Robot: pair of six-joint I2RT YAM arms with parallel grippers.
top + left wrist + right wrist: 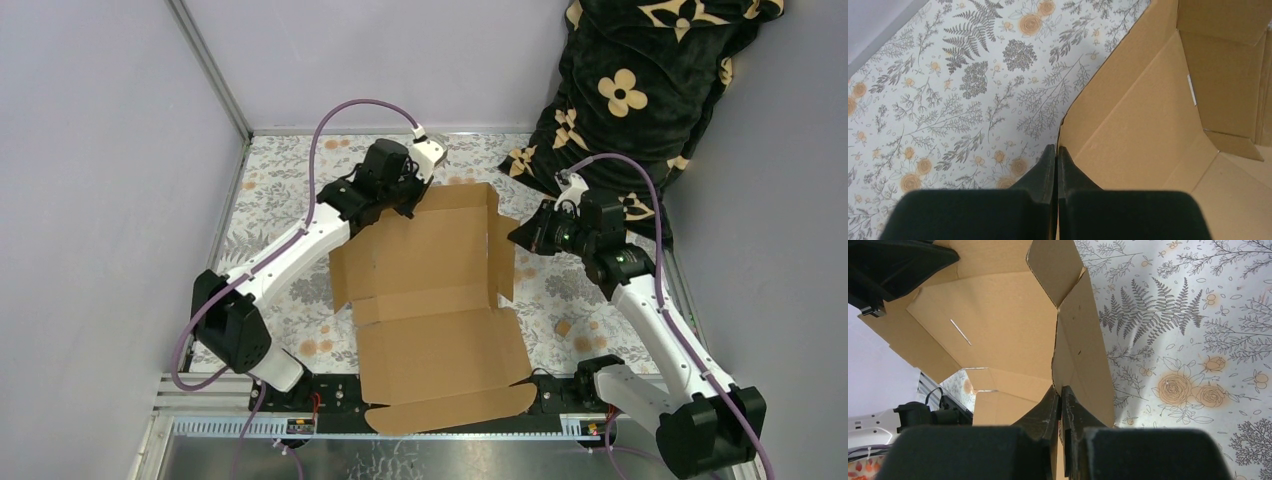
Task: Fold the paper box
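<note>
The paper box (440, 300) is a brown cardboard sheet, partly folded, held up over the middle of the table by both grippers with its lid panel reaching the near edge. Its far half has side walls raised. My left gripper (412, 195) is shut on the upright far wall; in the left wrist view the gripper (1057, 150) pinches the cardboard edge (1108, 100). My right gripper (520, 237) is shut on the raised right wall; in the right wrist view the gripper (1060, 391) clamps the right wall (1083, 360).
A floral cloth (270, 200) covers the table. A black blanket with tan flowers (630, 90) is heaped at the far right corner. Grey walls and a metal frame (215, 80) close in the left and back. A metal rail (200, 425) runs along the near edge.
</note>
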